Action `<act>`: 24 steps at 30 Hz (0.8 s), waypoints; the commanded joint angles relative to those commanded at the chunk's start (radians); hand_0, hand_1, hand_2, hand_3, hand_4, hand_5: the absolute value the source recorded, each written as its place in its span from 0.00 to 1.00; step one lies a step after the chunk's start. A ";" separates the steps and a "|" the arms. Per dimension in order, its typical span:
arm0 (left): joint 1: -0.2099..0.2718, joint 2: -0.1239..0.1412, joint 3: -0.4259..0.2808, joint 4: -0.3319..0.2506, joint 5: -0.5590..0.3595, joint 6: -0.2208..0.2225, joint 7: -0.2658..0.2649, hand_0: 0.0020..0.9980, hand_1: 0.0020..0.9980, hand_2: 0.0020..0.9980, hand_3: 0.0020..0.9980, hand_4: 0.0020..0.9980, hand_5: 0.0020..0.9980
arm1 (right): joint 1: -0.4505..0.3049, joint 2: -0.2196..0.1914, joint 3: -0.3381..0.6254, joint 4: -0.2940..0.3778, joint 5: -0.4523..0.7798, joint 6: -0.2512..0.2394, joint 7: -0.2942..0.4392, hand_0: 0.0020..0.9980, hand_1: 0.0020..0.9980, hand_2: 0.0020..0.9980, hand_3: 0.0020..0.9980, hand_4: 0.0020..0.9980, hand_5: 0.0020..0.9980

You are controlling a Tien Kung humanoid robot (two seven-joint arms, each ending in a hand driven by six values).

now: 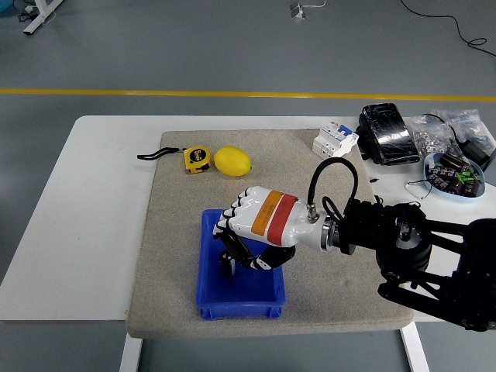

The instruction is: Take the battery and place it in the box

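Box (208,298), blue and open-topped, sits on the grey mat (170,232) and is my reference for every place below. I have the right hand (246,232) reaching in over the box, palm down, fingers curled toward its floor. The battery (227,263) shows only as a small dark shape beneath those fingers, inside the box. Whether the fingers grip it or merely cover it, I cannot tell. I judge this low, curled pose suits setting the battery down within the walls. The box's right wall lies under my wrist, the one obstacle to a sideways pull-out. Beyond the box lie a lemon (232,161) and a tape measure (196,159). Far to its right stand a white breaker (334,141), a black pack (386,133) and a bowl (456,174) of parts. The left arm is not visible.
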 joint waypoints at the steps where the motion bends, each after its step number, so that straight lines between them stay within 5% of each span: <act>1: 0.000 0.000 0.001 0.000 -0.001 0.000 -0.001 0.74 0.71 0.76 0.69 0.72 0.70 | 0.001 0.000 -0.001 0.000 0.000 0.003 -0.001 0.75 0.73 0.82 0.86 0.86 0.21; 14: 0.001 0.002 -0.003 0.001 0.004 -0.003 0.002 0.74 0.70 0.76 0.69 0.72 0.69 | -0.008 -0.011 0.031 -0.002 0.000 0.000 -0.005 0.80 0.79 0.89 0.94 0.88 0.21; 24: 0.003 0.002 0.000 0.001 -0.001 0.000 0.002 0.74 0.70 0.76 0.69 0.72 0.69 | -0.052 -0.038 0.201 -0.019 0.046 -0.049 -0.005 0.79 0.78 0.88 0.94 0.89 0.23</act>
